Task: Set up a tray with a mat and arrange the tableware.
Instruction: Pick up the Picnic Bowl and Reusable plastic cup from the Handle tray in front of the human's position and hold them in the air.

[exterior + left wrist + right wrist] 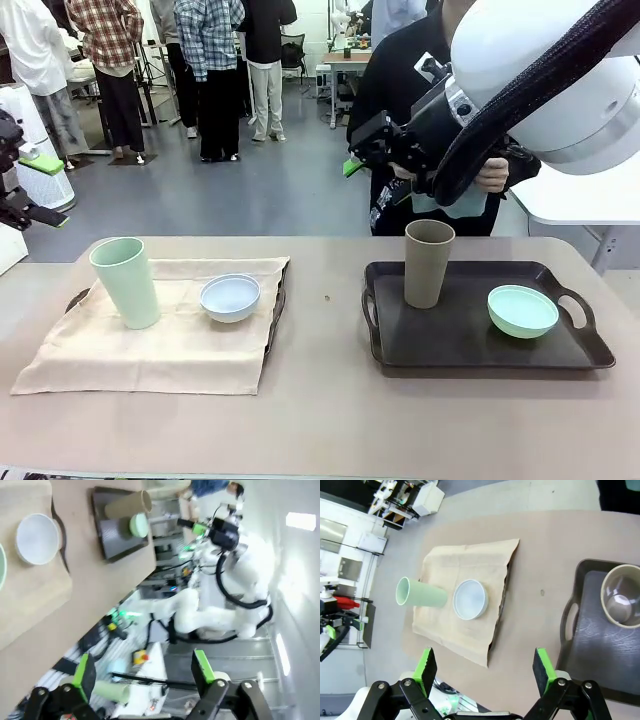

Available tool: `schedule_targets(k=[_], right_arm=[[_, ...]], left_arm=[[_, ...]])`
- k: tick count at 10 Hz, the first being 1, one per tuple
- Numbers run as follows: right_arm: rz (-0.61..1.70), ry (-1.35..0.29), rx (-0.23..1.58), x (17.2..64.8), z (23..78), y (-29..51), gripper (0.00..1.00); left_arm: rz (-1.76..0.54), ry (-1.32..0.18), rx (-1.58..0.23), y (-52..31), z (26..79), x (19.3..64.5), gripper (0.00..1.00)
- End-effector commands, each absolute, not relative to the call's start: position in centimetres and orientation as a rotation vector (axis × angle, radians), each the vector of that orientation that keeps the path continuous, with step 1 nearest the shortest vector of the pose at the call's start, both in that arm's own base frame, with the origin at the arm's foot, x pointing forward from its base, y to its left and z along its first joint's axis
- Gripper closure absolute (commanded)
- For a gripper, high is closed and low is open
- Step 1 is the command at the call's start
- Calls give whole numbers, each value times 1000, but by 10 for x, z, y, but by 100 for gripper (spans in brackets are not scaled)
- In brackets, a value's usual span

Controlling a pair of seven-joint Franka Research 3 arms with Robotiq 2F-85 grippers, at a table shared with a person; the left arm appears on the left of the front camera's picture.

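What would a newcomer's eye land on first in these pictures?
The big white right arm looms at the front view's upper right, its end effector open above the table. On the left, a beige mat holds a pale green cup and white bowl; on the right, a dark tray holds a taupe cup and mint bowl.

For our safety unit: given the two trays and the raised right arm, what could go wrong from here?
The tall taupe cup stands upright on the bare tray, off to one side of the open right end effector; a careless descent might tip it. The pale green cup and white bowl sit on a loose mat overhanging the covered tray; snagging the cloth could topple the cup.
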State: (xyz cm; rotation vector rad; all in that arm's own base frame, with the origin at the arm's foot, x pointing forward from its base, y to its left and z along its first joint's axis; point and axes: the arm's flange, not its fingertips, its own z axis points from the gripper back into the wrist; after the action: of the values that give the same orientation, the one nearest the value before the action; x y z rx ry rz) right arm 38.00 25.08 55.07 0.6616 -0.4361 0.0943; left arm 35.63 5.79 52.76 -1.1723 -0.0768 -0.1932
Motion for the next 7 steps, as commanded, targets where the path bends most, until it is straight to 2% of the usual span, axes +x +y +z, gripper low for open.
schedule_targets(k=[1,2,3,4,5,6,7], right_arm=[[211,-383,490,366,552,317,0],[211,-383,490,366,552,317,0],[211,-383,490,366,552,317,0],[188,-401,559,362,543,297,0],[394,-200,572,377,528,278,0],[372,-53,638,379,523,225,0],[317,-11,668,373,522,189,0]], left_arm=[[2,-120,-1230,43,522,349,0],[-28,-156,-1173,37,521,345,0],[-97,-78,-1218,59,520,356,0],[-97,-78,-1218,59,520,356,0],[-97,-78,-1218,59,520,356,0],[-97,-78,-1218,59,520,356,0],[-97,-78,-1218,59,520,356,0]])
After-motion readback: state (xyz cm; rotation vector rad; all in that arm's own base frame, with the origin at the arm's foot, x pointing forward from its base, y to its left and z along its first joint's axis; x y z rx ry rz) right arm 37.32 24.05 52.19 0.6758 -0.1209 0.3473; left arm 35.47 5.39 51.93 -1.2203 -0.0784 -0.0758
